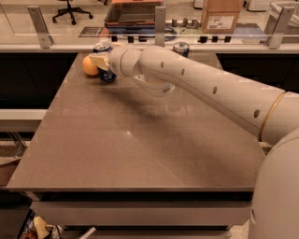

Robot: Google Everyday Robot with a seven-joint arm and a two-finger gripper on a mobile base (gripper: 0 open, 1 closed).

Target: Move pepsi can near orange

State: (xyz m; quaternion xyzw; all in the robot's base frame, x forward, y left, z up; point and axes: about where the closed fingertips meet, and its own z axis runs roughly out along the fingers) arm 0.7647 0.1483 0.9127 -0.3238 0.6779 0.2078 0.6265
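Pepsi can [108, 76] stands on the counter [140, 154] in the upper left of the frame, near the far left corner of the surface, and we see only its top and its dark-blue lower part, since the tool [101, 64] covers the middle. Just to the left of the can sits the orange [88, 66], so close that the two look to be touching or nearly so; we cannot tell which. The tool is at the can, with its pale end piece lying between the orange and the can's upper half. We cannot tell how far open the tool is, nor whether it has hold of the can or only rests against it. The white arm [205, 86] reaches in from the lower right of the frame and runs diagonally across the counter to the upper left, casting a soft shadow on the brown surface below it. Above the tool's end piece we see the top of the Pepsi can, and further right, at the far edge of the counter, stands a second can [102, 46]. Beyond the counter, at the top of the frame, we see a cardboard box [222, 14] on the right and an office chair [70, 8] on the left.
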